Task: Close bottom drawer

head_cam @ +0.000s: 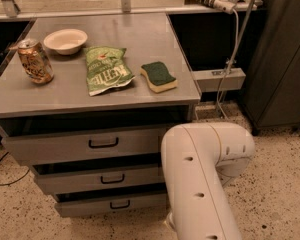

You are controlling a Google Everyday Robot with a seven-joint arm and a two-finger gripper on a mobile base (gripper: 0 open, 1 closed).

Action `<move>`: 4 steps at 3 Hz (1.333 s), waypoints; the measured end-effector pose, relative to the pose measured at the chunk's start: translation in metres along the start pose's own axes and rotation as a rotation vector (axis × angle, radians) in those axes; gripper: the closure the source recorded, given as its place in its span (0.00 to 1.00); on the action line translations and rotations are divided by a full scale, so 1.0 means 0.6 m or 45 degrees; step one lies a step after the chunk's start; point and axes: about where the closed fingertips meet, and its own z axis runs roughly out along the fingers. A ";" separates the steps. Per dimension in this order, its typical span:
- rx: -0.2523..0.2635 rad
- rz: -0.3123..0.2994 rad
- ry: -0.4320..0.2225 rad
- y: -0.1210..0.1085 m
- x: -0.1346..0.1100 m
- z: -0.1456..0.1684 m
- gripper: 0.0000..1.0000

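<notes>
Table [165,34] top, upper left: soda can [35,60], white bowl [65,40]. Centre: green chip bag [106,70], lying flat; green-topped sponge [159,76] just right of it. Dark cabinet [280,69] far right; speckled floor [280,184] below.

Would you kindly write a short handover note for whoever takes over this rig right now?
The gripper is mostly hidden; its fingers just show left of the white arm, which runs off the bottom edge of the camera view.
The bottom drawer is the lowest of three; a dark gap shows above its front, so it looks slightly ajar.
Done: bottom drawer pushed partway in.
Left: keep pushing the drawer front until flush.
</notes>
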 end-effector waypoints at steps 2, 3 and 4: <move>0.111 0.027 -0.048 -0.039 -0.025 0.011 1.00; 0.153 0.040 -0.084 -0.058 -0.040 0.016 1.00; 0.182 0.055 -0.118 -0.071 -0.051 0.021 1.00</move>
